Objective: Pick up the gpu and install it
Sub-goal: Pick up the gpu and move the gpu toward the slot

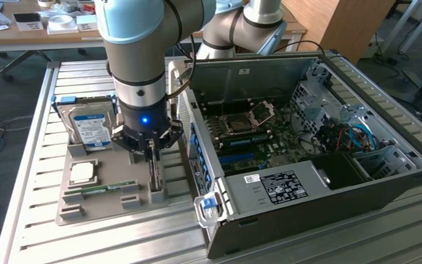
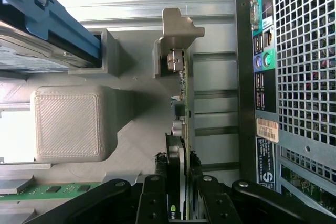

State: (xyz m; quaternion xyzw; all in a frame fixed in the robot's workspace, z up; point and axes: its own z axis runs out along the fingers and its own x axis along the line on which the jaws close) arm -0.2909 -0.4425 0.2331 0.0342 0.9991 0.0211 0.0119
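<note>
Ribbed aluminium table [image 1: 35, 231] fills a workshop, with a cluttered desk at the far edge; on the exterior view's right lies an open computer case [image 1: 387, 181], its motherboard exposed; on the exterior view's left, just beside the case, sits a grey parts tray [image 1: 75, 212].

At the tray's far end a silver hard drive [image 1: 92, 129] with a blue and white label stands propped up; nearer lie a square silver processor chip [image 1: 83, 172] and a slim green RAM stick [image 1: 108, 188].

Along the tray's edge closest to the case, the gpu [image 1: 155, 176] stands on its long edge in a slot; it is thin and dark, and its long axis runs near to far, parallel to the case's perforated rear panel [image 2: 304, 51].

From the wrist view the gpu [image 2: 182, 109] is seen edge-on; its silver-beige bracket [image 2: 176, 30] is at the end that points toward the hard drive [image 2: 31, 45], away from the RAM stick [image 2: 47, 188].

One grey and blue robot arm reaches straight down over the tray; its gripper [image 1: 151, 154] is low over the card's upper edge; in the wrist view the gripper [image 2: 180, 163] straddles the card, with black fingers [image 2: 157, 187] pressed against both flat faces, clamped on the gpu while it sits in its slot.
</note>
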